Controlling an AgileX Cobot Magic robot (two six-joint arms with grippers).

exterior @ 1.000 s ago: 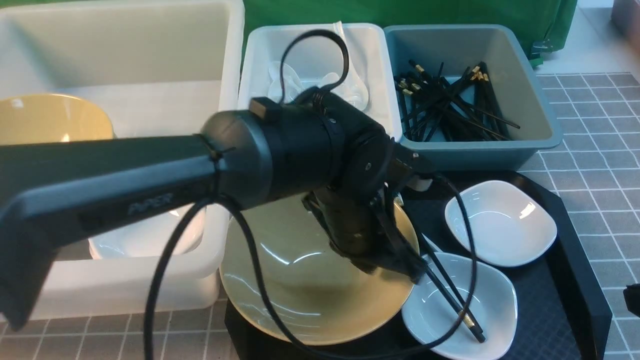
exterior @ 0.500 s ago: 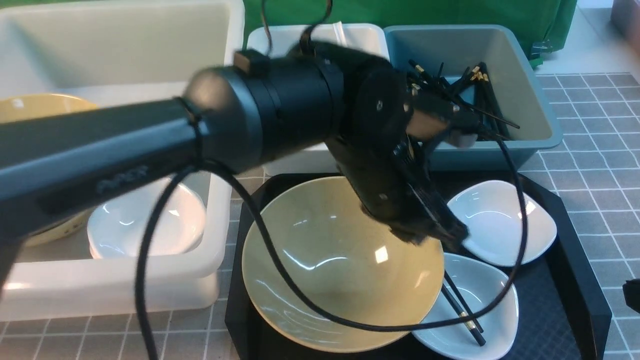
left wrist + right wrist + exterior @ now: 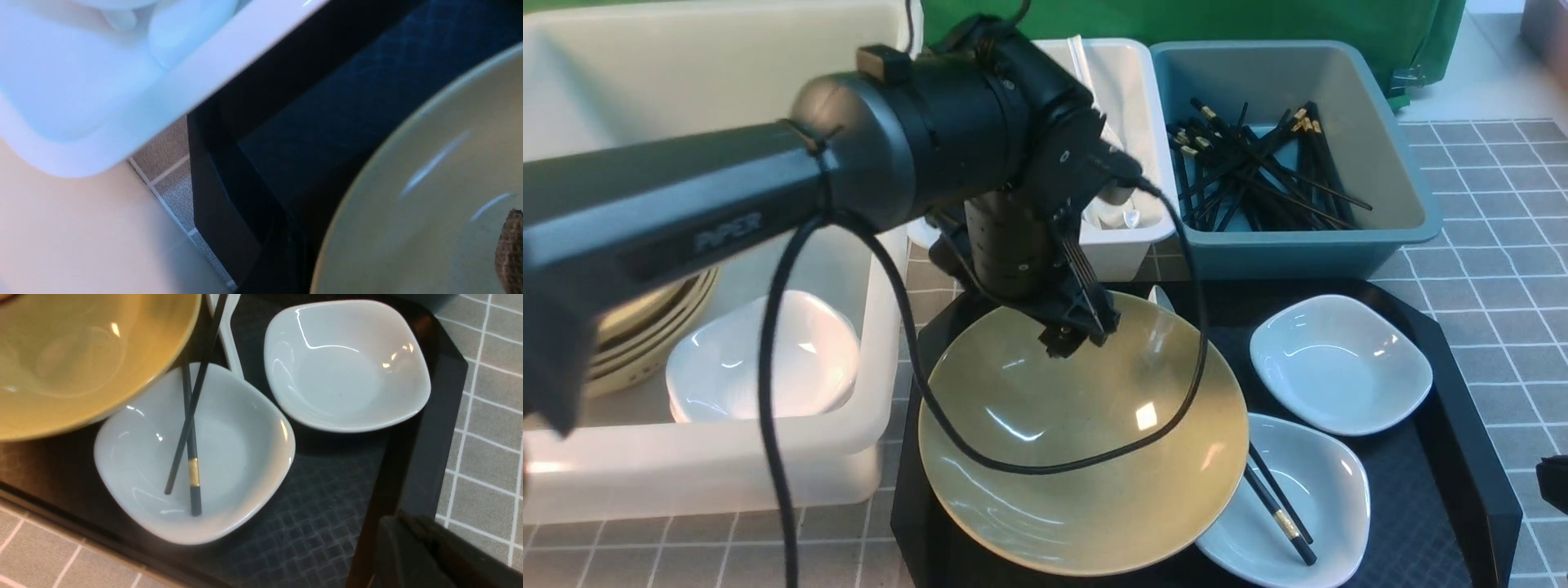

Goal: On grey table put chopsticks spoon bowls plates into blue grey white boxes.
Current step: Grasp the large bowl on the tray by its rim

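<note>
One large white box (image 3: 727,482): left of the left jaws; holds the stacked bowls (image 3: 645,335) and a white dish (image 3: 764,376).
Left gripper (image 3: 1078,331): points straight down; jaws parted, nothing between them. One finger pad (image 3: 510,249) shows at the edge of the left wrist view.
Tan bowl (image 3: 1078,457): directly under the left jaws, on the black tray (image 3: 1462,408); contact cannot be judged.
Small white box (image 3: 1131,82): just beyond the left jaws; white spoons (image 3: 1123,219) lie inside.
Spoon handle (image 3: 229,347): right of the left jaws, showing past the tan bowl's rim.
Blue-grey box (image 3: 1388,163): beyond and right of the left jaws; holds a heap of chopsticks (image 3: 1258,171).
Far plate (image 3: 1339,363): on the tray, between the two sets of jaws.
Near plate (image 3: 1290,498): touching the far plate, partly under the tan bowl's rim.
Loose chopsticks (image 3: 1278,510): two, crossed, lying in the near plate, upper ends hidden under the tan bowl.
Right gripper (image 3: 408,547): jaws closed and empty, just outside the tray's corner, above the grey table (image 3: 1503,204).
</note>
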